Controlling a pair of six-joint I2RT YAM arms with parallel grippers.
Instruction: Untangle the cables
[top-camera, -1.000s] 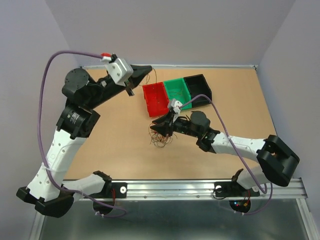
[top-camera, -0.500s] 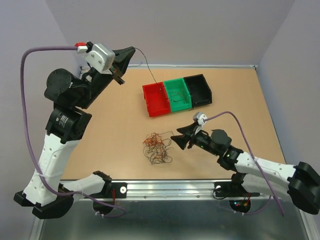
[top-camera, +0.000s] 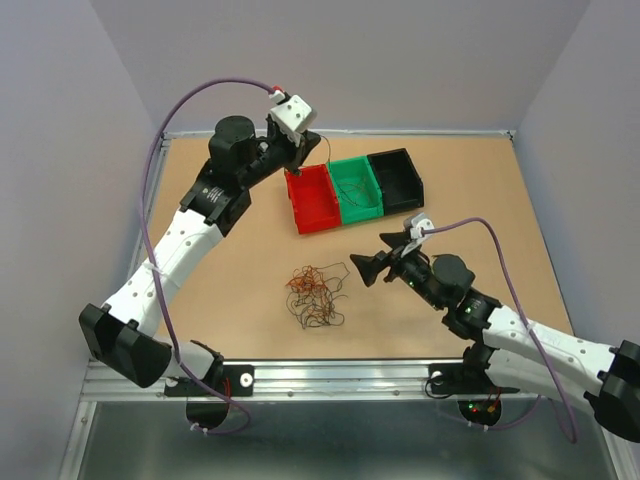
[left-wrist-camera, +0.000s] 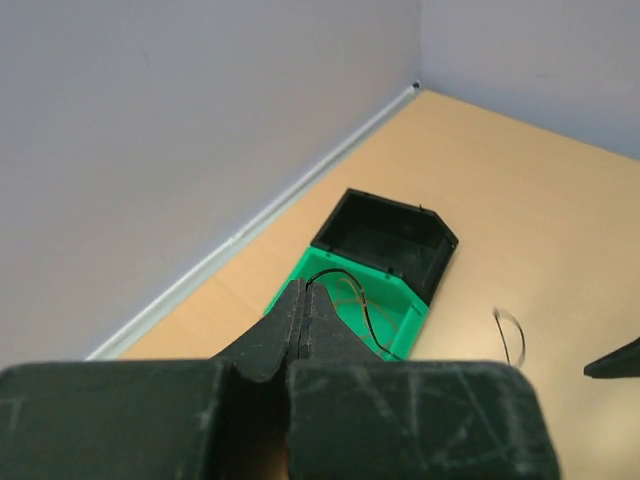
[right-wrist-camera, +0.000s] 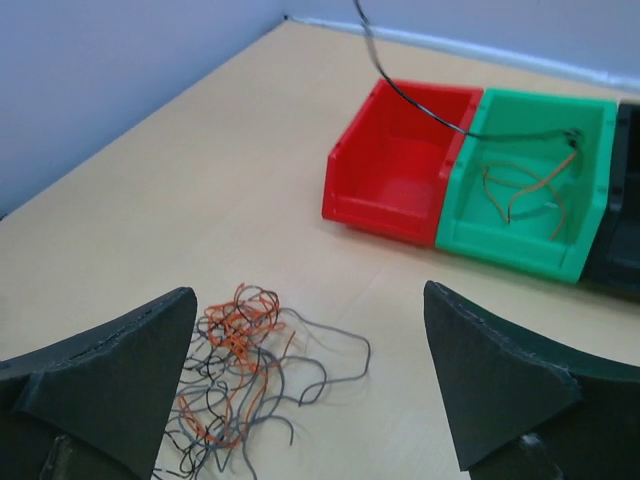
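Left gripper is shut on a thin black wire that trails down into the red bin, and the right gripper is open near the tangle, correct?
One slip: the black wire in the shut left gripper ends in the green bin, only crossing above the red bin, as the right wrist view shows. The right gripper is open near the tangle.

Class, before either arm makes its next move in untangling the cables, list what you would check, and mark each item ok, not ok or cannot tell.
1. Grip: the left end effector is shut on the black wire: ok.
2. Separation: the black wire runs only to the green bin, apart from the tangle: ok.
3. Readiness: the right end effector is open and holds nothing: ok.
4. Position: the right end effector is at the tangle: not ok; it hangs beside it, not touching.
5. Sorting: the green bin is the right place for the black wire: cannot tell.
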